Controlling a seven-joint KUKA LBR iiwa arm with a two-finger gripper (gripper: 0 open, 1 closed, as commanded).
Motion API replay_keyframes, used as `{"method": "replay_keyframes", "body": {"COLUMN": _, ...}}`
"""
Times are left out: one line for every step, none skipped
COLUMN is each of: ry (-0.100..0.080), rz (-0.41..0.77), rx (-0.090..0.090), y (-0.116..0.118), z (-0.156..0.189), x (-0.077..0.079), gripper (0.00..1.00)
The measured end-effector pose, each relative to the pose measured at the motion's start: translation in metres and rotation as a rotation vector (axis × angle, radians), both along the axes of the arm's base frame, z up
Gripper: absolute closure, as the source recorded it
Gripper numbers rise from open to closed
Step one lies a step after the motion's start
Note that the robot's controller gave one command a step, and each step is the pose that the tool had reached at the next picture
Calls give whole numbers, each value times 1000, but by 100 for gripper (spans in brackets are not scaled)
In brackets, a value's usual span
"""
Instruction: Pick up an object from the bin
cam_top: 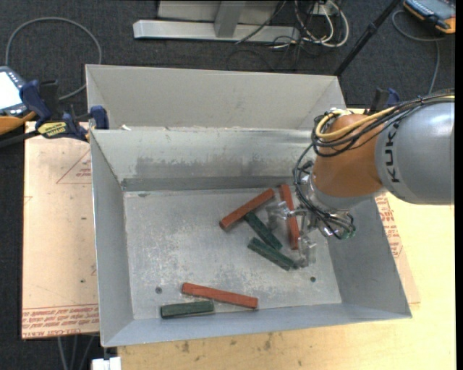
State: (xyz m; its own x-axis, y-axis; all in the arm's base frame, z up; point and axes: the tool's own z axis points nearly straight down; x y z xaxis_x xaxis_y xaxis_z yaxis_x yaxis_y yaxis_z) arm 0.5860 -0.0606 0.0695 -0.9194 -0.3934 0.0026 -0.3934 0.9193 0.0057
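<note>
Arm [423, 155] lettered "KU"; gripper [296, 242] among red and green sticks [247, 209].

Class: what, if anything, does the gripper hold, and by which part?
It cannot be told. The gripper is down at a red-brown stick beside dark green sticks, but no hold shows clearly.

Two sticks sit off by themselves near the front wall of my bin [217, 101]: a long red-brown stick [219, 295], slightly slanted, and a shorter dark green stick [187, 309] just beside its left end. Behind the bin, a tangle of cables [318, 25] lies on the dark floor [108, 22].
</note>
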Motion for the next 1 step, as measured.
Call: {"method": "replay_keyframes", "body": {"ry": -4, "rz": -203, "rx": -3, "y": 16, "z": 0, "x": -29, "gripper": 0}}
